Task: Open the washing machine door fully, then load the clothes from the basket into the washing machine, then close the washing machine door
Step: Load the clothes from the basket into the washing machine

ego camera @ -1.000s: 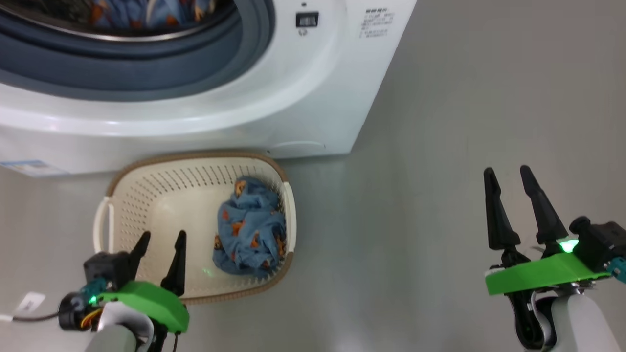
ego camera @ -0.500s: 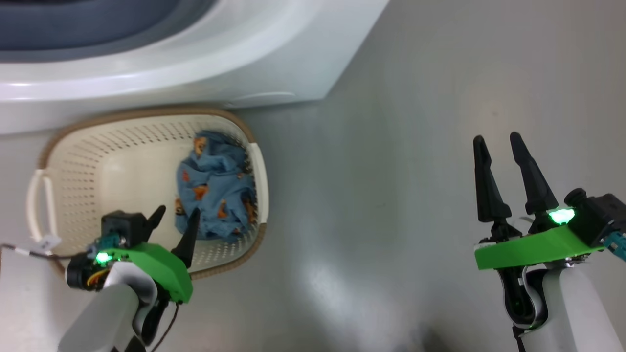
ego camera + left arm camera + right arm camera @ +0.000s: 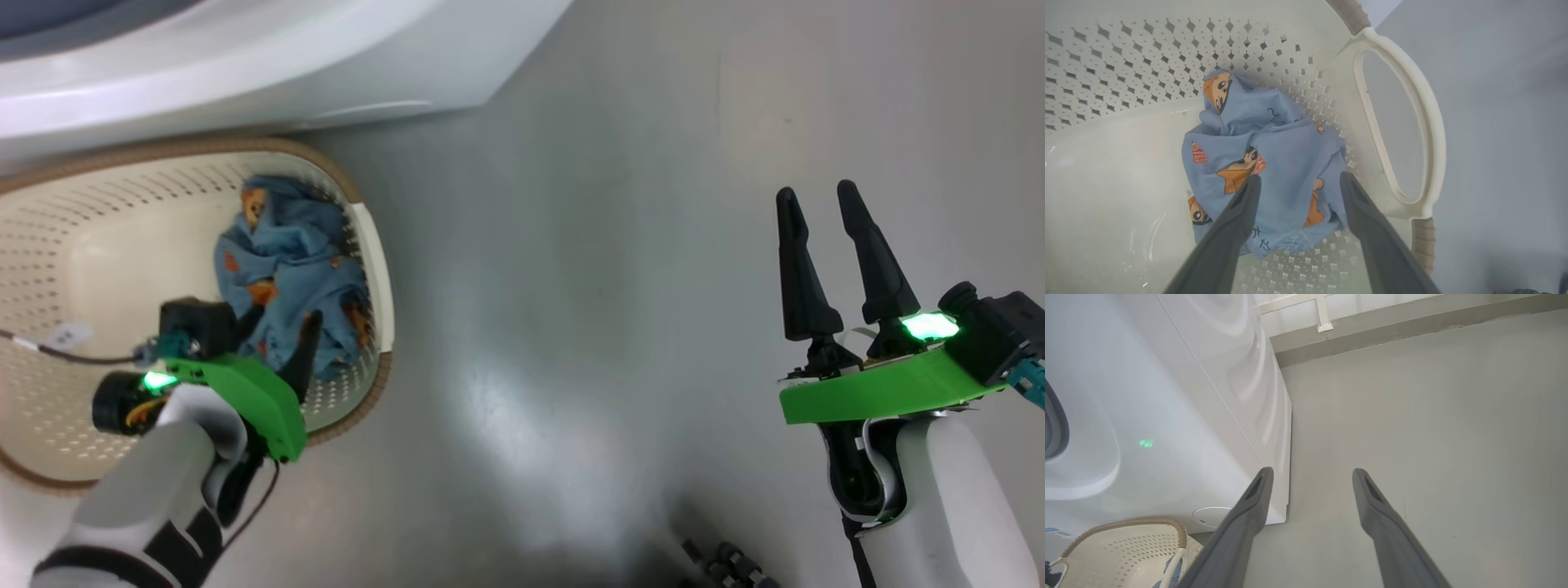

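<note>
Left gripper, fingers spread and empty, hangs above the crumpled light-blue bear-print clothes against the three-o'clock wall of the cream perforated plastic basket. The right gripper, likewise spread, is over open grey floor.

The left end effector and right end effector are built of tapered black fingers on green plates, with pale forearms.

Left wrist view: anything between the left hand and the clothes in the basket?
Nothing visible. The open left hand points straight at the clothes, a lone bundle lying against the basket wall by its handle; that wall sits close by.
</note>
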You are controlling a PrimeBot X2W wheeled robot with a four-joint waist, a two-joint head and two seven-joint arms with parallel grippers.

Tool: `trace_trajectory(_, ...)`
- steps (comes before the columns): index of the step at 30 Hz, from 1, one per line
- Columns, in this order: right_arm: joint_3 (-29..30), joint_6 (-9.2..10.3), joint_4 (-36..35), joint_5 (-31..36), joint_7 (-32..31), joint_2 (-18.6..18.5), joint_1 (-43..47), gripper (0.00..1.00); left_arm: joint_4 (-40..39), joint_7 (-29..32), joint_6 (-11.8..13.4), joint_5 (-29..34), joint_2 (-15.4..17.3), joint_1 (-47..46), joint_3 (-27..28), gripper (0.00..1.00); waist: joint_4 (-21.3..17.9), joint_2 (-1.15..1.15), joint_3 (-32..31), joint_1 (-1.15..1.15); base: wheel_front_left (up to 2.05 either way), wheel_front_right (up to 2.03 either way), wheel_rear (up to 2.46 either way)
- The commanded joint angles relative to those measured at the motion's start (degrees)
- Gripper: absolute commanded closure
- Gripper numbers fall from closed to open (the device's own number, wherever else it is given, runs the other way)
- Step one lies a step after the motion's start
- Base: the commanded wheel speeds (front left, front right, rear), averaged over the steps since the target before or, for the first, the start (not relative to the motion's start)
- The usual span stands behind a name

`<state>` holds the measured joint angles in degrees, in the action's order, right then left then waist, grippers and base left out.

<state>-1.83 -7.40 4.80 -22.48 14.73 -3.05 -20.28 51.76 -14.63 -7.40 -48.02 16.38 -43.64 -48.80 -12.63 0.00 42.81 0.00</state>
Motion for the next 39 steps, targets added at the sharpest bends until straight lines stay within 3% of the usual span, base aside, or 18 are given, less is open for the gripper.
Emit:
trace_trajectory(1,-1.5,-0.09,-1.5,-1.3,0.3,0.2,0.5,0.0,0.3,-0.4,-0.1,-1.8,2.2,-1.2,-0.5,0.0,-1.5,0.0,2.3,0.0,0.0,0.0,0.0)
trace_trajectory(13,-2.0,-0.09,-3.0,-2.4,0.3,0.2,0.1,0.0,4.4,-0.3,-0.1,-10.3,4.7,-8.5,-10.2,0.0,-3.4,0.0,7.0,0.0,0.0,0.0,0.0)
trace_trajectory(26,-3.3,-0.09,-4.7,-2.2,0.3,0.2,1.1,0.0,9.1,2.9,-0.1,-17.8,5.2,-13.7,-16.6,0.0,-4.5,0.0,8.9,0.0,0.0,0.0,0.0)
trace_trajectory(27,-3.5,-0.09,-4.9,-2.2,0.3,0.2,1.3,0.0,9.3,3.1,-0.1,-18.3,5.3,-13.8,-16.9,0.12,-4.6,0.0,8.9,0.0,0.0,0.0,0.0)
trace_trajectory(28,-3.6,-0.09,-5.0,-2.1,0.3,0.2,1.4,0.0,9.5,3.5,-0.1,-19.0,5.4,-13.8,-17.2,0.6,-4.7,0.0,8.7,0.0,0.02,0.02,0.02)
trace_trajectory(29,-3.6,-0.09,-5.2,-2.0,0.3,0.2,1.6,0.0,9.5,3.9,-0.1,-19.7,5.4,-13.8,-17.4,0.92,-4.7,0.0,8.6,0.0,0.04,0.04,0.04)
trace_trajectory(30,-3.6,-0.09,-5.2,-1.9,0.3,0.2,1.8,0.0,9.4,4.1,-0.1,-20.2,5.5,-13.8,-17.8,1.0,-4.6,0.0,8.3,0.0,0.02,0.02,0.02)
trace_trajectory(39,-2.3,-0.09,-5.1,-0.7,0.3,0.2,2.5,0.0,9.0,1.9,-0.1,-25.1,5.1,-12.9,-18.9,1.0,-2.7,0.0,5.1,0.0,0.0,0.0,0.0)
